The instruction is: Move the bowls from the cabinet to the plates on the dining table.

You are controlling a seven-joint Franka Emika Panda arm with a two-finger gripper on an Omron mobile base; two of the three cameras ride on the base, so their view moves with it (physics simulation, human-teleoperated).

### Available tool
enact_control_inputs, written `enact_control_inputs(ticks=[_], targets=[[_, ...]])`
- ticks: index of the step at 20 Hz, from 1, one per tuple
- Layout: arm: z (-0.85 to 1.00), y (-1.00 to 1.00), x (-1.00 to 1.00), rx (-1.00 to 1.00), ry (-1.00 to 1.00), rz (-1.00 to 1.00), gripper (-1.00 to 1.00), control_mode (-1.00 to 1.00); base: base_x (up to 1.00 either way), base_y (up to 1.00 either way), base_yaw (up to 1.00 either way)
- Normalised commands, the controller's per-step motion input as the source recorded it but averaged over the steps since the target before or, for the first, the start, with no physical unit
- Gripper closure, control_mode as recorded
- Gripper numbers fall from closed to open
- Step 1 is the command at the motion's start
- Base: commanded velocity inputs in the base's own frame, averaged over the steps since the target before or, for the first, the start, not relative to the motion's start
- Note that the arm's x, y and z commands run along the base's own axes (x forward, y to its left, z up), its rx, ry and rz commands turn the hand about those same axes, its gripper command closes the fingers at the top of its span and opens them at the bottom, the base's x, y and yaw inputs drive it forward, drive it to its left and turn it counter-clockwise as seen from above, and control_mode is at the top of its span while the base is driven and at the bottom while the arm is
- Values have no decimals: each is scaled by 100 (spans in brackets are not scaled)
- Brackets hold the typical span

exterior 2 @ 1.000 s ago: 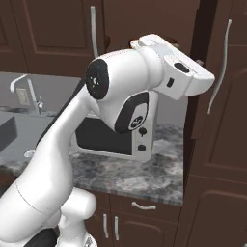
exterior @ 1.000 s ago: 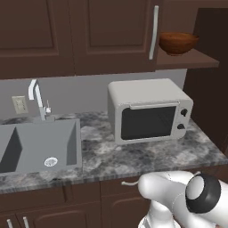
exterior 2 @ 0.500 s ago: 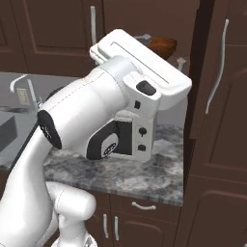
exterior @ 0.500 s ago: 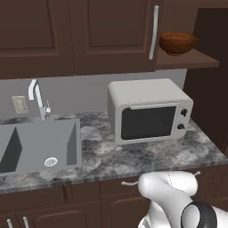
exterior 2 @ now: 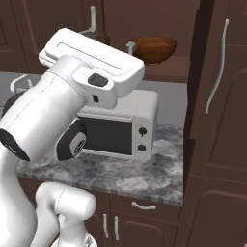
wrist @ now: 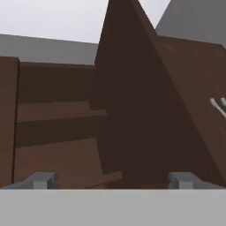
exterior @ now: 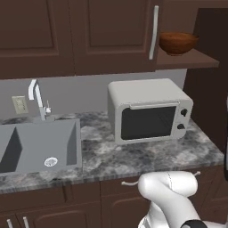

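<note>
A glossy reddish-brown bowl [exterior: 178,42] stands upright on the open shelf of the dark wooden cabinet [exterior: 89,31], above and right of the microwave; the right base view shows the bowl [exterior 2: 154,48] just beyond my raised hand. My gripper [wrist: 111,181] is open, its two finger tips wide apart with nothing between them. It points at the edge of the swung-out cabinet door [wrist: 132,97] and the brown shelves inside. It is short of the bowl and touches nothing. The plates and the dining table are out of view.
A white microwave [exterior: 149,111] sits on the marble sink counter [exterior: 147,153] right below the bowl's shelf. A grey sink [exterior: 40,142] and faucet [exterior: 35,95] lie to the left. The open door [exterior 2: 217,87] with its silver handle [exterior 2: 219,62] juts out on the right.
The jaws have opened wider. The hand has swung left and tipped up, uncovering the bowl in the right base view. The elbow has dropped out of the left base view.
</note>
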Motion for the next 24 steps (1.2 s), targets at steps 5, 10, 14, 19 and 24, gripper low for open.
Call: enact_control_inputs(ticks=[5,10,14,19,24], targets=[[-1,72,-1,24,30,9,-100,-100,0,0,0],[-2,75,-4,-2,26,9,-100,-100,0,0,0],[1,70,1,-10,39,10,-100,-100,0,0,0],[2,48,13,-15,32,14,-100,-100,0,0,0],[-13,8,33,-9,40,18,-100,-100,0,0,0]])
